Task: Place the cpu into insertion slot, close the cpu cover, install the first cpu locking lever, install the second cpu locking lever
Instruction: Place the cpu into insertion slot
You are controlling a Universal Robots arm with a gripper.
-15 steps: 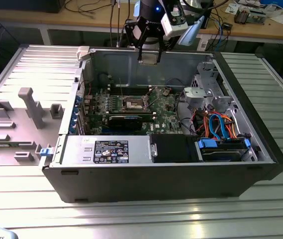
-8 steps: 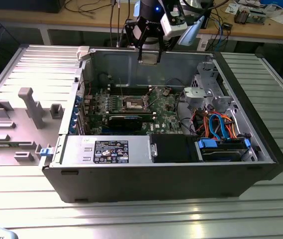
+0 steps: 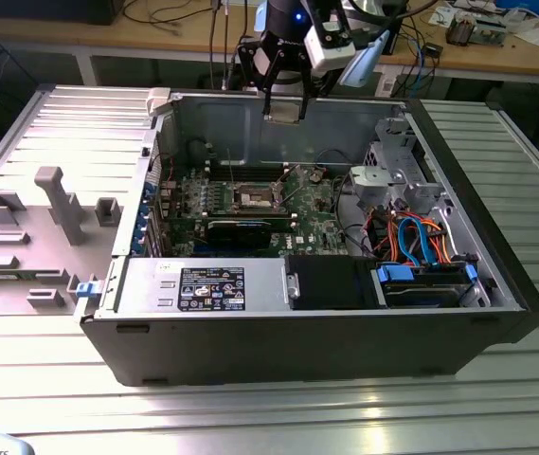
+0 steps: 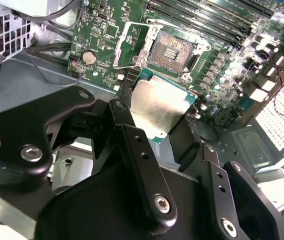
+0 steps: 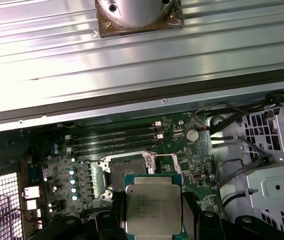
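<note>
Claw (image 3: 284, 102), black w/ two jointed metal fingers, is clenched on the small flat square cpu (image 3: 284, 114) w/ pale silver-tan metal face; in the exterior view it hangs at approx. 12 o'clock of the open black-and-grey computer case (image 3: 297, 346), near the back wall's top edge, well above the board. In the second wrist view the cpu (image 4: 157, 107) is pinched at two opposite edges; same grip in the first wrist view, cpu (image 5: 153, 206) level btwn the fingers.

Insertion slot (image 3: 253, 197), a small square socket w/ dark centre and silvery rim, lies about mid-way on the green motherboard (image 3: 318, 216); that's approx. 6 o'clock from the claw in the exterior view, well apart from the chip; nothing is seated in it. Cpu cover (image 4: 123, 44), a thin square silvery frame plate w/ open middle, is swung open just beside the slot (image 4: 169, 50); levers: can't make them out for sure.

Step in hand, imo: no. 1, cpu in grip but not yet at the slot; cover and both levers not yet done. Seating calls for, I'd judge: chip centred square over the socket, kept level, edges matched to the rim, lowered gently w/o sideways drag; let go only once it rests flat, since a tilted chip could catch the rim.
</note>
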